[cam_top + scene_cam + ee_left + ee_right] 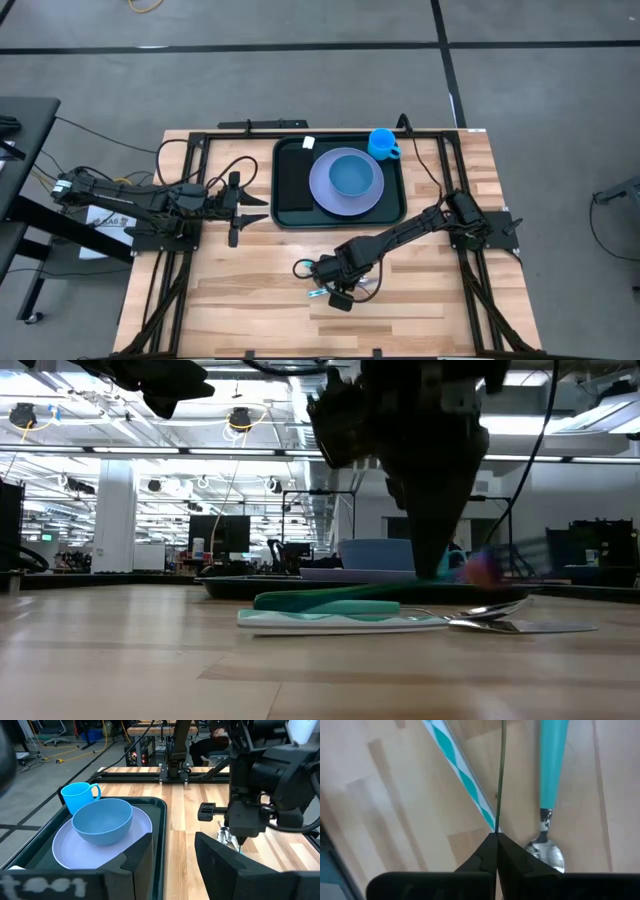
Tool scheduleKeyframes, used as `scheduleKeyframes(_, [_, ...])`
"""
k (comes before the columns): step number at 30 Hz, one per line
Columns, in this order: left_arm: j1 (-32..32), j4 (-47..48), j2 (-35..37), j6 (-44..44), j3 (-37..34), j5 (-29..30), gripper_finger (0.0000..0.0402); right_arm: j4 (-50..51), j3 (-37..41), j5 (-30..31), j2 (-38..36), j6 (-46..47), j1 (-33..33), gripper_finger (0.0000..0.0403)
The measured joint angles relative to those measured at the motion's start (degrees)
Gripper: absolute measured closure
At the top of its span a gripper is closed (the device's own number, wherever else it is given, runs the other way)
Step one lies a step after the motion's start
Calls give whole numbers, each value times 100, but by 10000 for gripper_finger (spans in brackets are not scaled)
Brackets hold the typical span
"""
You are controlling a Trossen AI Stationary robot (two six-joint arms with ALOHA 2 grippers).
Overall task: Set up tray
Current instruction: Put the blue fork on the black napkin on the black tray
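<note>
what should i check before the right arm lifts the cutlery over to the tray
1. Right gripper down at the cutlery: ok, low over the spoon and the striped utensil on the table.
2. Fingers around a piece: ok, they look pressed together with a thin utensil between them.
3. Tray has free room: ok, bare strip beside the lavender plate.
4. Bowl seated on plate: ok.
5. Blue mug placement: cannot tell whether it stands in the tray or on its rim.
6. Left gripper out of the way: ok, open beside the tray.
</note>
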State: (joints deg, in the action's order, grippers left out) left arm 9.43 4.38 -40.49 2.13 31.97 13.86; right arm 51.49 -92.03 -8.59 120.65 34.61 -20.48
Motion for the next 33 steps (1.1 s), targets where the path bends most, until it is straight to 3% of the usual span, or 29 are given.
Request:
scheduleKeyframes(9, [-1,0,0,1,0,-1,267,690,-486,133,-10,-64,0,402])
scheduleKeyframes(33, [0,2,0,0,0,0,267,791,-625,288,-18,-226,36,403])
